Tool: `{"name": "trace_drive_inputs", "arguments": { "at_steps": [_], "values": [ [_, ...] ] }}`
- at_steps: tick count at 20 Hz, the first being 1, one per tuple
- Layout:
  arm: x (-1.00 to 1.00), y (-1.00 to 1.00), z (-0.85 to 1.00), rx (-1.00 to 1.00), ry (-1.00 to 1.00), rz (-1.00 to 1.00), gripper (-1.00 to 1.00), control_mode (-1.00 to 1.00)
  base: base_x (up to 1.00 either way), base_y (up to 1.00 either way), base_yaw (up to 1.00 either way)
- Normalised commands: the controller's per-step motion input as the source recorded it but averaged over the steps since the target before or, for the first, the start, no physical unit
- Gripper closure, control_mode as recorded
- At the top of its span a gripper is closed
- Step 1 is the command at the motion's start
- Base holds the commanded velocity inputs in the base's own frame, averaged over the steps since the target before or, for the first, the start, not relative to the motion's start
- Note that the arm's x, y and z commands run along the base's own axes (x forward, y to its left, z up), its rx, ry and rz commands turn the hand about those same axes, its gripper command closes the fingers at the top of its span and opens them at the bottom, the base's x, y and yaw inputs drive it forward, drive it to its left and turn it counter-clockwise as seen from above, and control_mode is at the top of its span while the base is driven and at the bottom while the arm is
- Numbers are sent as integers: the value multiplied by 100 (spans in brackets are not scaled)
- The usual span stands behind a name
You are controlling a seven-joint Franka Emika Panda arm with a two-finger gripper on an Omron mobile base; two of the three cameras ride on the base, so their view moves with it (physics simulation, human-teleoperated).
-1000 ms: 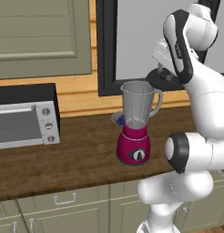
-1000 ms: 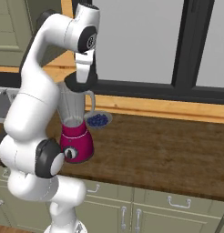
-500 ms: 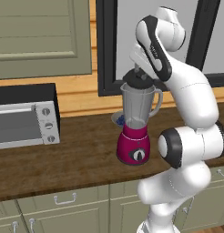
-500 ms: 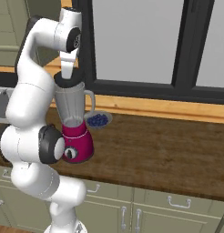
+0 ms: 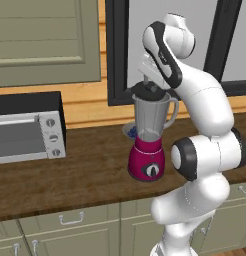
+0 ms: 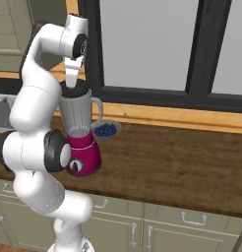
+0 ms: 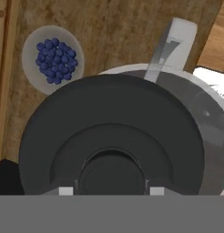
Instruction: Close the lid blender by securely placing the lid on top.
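Observation:
The blender [image 5: 147, 159] stands on the wooden counter, a magenta base under a tall translucent jar [image 6: 76, 114] with a side handle [image 7: 176, 40]. The black round lid [image 7: 109, 136] hangs at the jar's mouth, where it also appears as a dark cap [image 5: 148, 93] at the jar top. My gripper [image 7: 110, 191] is shut on the lid's raised centre, coming down from above [image 6: 72, 86]. In the hand view the jar rim [image 7: 210, 119] peeks out on the right of the lid, so the lid sits a little off-centre. Whether it touches the rim I cannot tell.
A small dish of blueberries [image 7: 52, 58] lies on the counter just behind the blender [image 6: 105, 129]. A silver-and-black toaster oven [image 5: 25, 129] stands at the left. A dark-framed window [image 6: 157, 44] rises behind the counter, and cabinet drawers [image 5: 70, 220] run below its front edge.
The arm has swung left and carried the lid from beside the jar's right rim to over its mouth, a little lower. The blender and dish have not moved.

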Motion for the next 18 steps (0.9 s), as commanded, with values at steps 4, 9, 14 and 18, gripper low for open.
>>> {"name": "trace_drive_inputs", "arguments": {
  "at_steps": [4, 9, 14, 18],
  "values": [
    [0, -17, -2, 0, 4, 5, 100, -100, 0, 0, 0],
    [-12, -2, 8, 0, 10, 6, 100, -100, 0, 0, 0],
    [-27, -8, 0, 0, 9, 7, 100, -100, 0, 0, 0],
    [-39, -3, -11, 0, 4, 4, 100, -100, 0, 0, 0]
  ]
}}
